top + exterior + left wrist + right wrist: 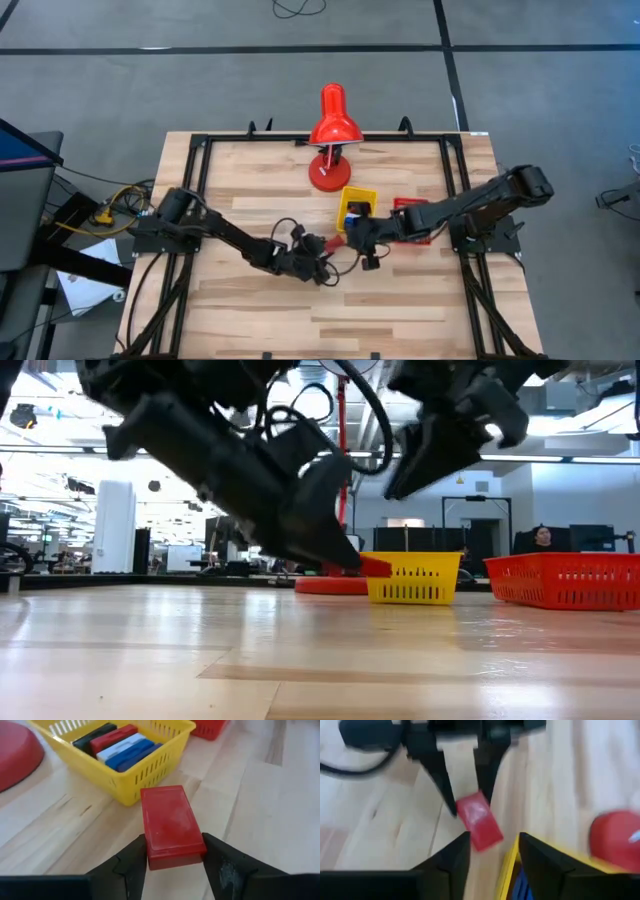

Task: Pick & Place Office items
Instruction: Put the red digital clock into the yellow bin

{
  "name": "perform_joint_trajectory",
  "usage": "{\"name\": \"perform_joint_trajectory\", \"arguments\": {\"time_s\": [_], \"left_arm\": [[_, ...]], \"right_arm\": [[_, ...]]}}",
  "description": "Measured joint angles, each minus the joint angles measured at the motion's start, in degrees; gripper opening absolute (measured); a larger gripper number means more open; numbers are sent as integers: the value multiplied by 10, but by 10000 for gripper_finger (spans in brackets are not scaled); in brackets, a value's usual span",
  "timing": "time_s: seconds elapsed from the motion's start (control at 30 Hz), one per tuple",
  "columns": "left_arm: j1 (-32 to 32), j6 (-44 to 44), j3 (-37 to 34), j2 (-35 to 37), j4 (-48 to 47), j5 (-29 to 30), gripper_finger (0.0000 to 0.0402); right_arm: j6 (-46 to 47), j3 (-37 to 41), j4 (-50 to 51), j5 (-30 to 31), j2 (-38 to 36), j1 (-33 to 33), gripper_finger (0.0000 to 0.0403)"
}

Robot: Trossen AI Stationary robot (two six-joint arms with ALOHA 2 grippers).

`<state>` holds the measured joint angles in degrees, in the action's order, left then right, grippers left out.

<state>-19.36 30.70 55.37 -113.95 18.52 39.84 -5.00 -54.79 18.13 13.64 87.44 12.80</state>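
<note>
The left gripper [175, 857] gripped a flat red block [171, 826] between its two fingers [131, 862], clamped on the block's long sides, and held it above the wooden worktop [400, 300] just short of the yellow tray [150, 767]. In the high view this gripper [325, 245] sat near the middle of the worktop, with the block's red end [337, 241] pointing toward the tray [357, 192]. In the low view the block [375, 566] hung clear of the wood, close to the tray's slotted wall [415, 580].

Inside the yellow tray lay more office pieces side by side: a black block [92, 735], a red one [114, 738], a white one [122, 746] and blue ones [134, 755].

The right gripper [490, 852] hovered over the near edge of the yellow tray with its fingers [455, 857] spread apart and nothing between them, looking down on the left gripper and its red block [479, 821]. In the high view it [368, 238] was just beside the tray, very near the left gripper.

The red desk lamp [332, 125] stood behind the yellow tray, its round base [15, 752] close beside the tray. A red tray [570, 580] sat to the right of the yellow one, partly under the right arm [470, 205].
</note>
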Motion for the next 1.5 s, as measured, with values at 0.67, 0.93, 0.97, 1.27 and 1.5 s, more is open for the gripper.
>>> {"name": "perform_joint_trajectory", "arguments": {"time_s": [0.67, 0.93, 0.97, 1.27, 1.5], "left_arm": [[10, 30, 0, 139, -94, -65, 157], [11, 44, 0, 143, -92, -84, 164], [11, 44, 0, 143, -92, -83, 161], [21, 43, 1, 143, -99, -84, 168], [22, 43, 1, 143, -93, -84, 157]], "right_arm": [[-101, -1, -91, 239, 47, 119, 282], [-179, -2, -192, 382, 125, 124, 282], [-193, -5, -210, 397, 138, 125, 282], [-200, -21, -214, 419, 168, 134, 225], [-190, -21, -200, 400, 159, 133, 103]]}}
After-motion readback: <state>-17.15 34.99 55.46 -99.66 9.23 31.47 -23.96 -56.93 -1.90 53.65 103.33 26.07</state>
